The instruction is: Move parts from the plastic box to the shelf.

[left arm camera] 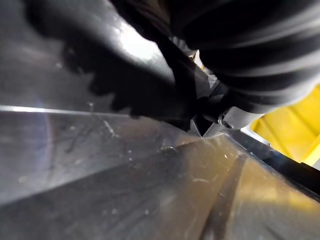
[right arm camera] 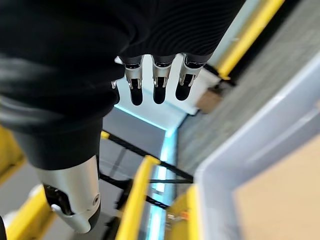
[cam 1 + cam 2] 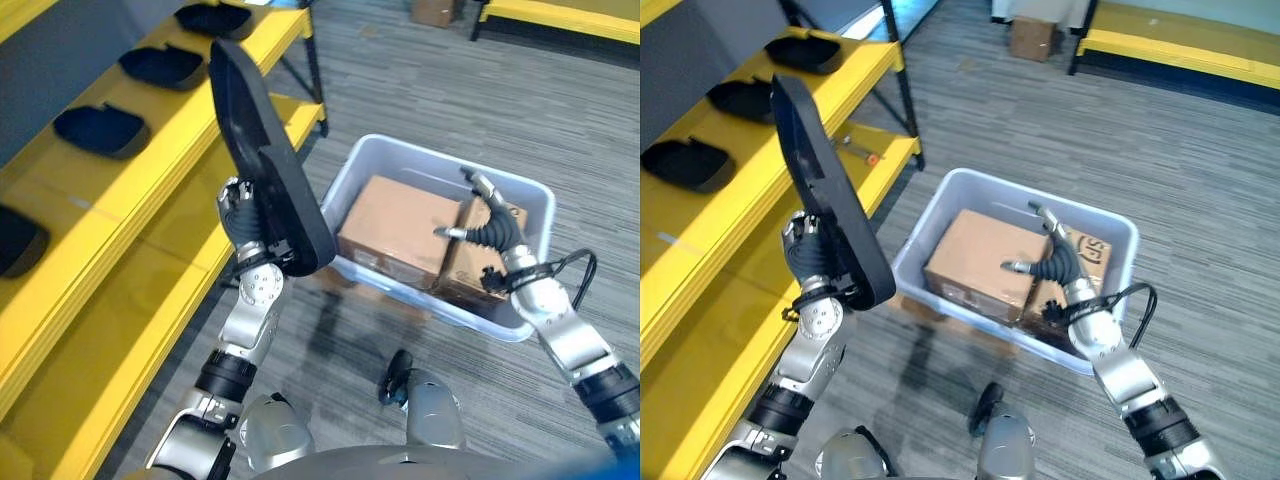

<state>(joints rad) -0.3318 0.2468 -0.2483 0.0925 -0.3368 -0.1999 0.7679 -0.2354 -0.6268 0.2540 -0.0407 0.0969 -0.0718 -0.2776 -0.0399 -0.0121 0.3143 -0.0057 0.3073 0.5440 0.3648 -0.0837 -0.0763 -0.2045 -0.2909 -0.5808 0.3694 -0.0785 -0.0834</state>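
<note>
My left hand [image 3: 243, 222] is shut on the lower end of a long black plastic part [image 3: 260, 150]. It holds the part upright between the yellow shelf [image 3: 150, 200] and the pale plastic box [image 3: 440, 160]. Several similar black parts [image 3: 100, 130] lie in a row on the shelf's upper level. My right hand [image 3: 487, 228] hovers open over the box, above two brown cardboard cartons [image 3: 395, 225]. Its fingers [image 2: 157, 85] are straight and hold nothing.
The shelf's lower level [image 3: 140, 300] runs along my left side. The plastic box stands on grey carpet to its right. Far back are a small cardboard carton [image 3: 435, 10] on the floor and another yellow rack [image 3: 560, 12].
</note>
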